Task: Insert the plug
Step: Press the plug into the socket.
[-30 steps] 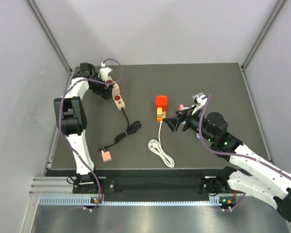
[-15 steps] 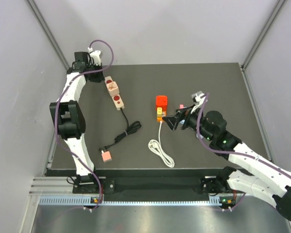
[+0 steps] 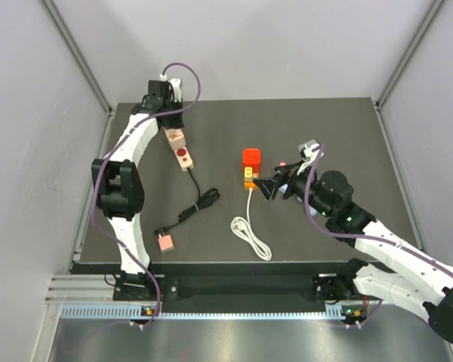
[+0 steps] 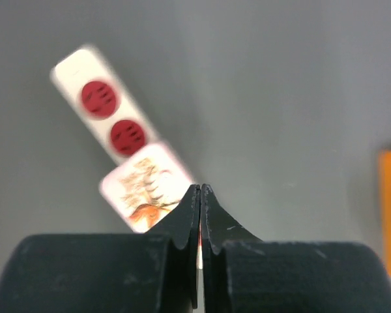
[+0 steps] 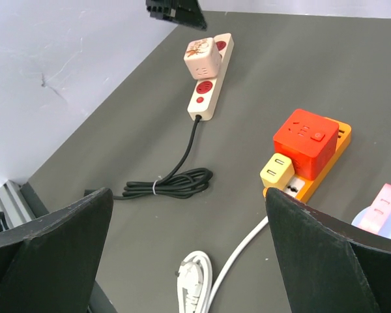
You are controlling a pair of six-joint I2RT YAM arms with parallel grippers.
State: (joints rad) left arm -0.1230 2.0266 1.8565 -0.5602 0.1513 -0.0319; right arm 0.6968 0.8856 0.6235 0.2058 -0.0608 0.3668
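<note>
The plug [image 3: 251, 157], a cream cube, sits on the middle of the cream power strip at the far left; the right wrist view shows the plug [image 5: 306, 142] on the strip [image 5: 311, 184]. My right gripper [image 3: 270, 188] hovers just right of the orange power strip, open and empty [image 5: 188, 192]. My left gripper [image 3: 169, 123] is shut on nothing above the far end of the cream power strip [image 3: 181, 151]. In the left wrist view its fingertips [image 4: 200, 190] meet over the plug.
A small yellow adapter [image 5: 278, 169] sits beside a bright red cube adapter on the orange strip. A white cable [image 3: 251, 230] and a coiled black cable [image 3: 198, 205] lie in front. A pink plug [image 3: 165, 242] rests near the front left edge. A pink piece [image 5: 384, 197] lies by my right wrist.
My left gripper went from open at the cream strip to shut, swinging back toward the far left corner and then right over the strip's far end. The right arm barely moved.
</note>
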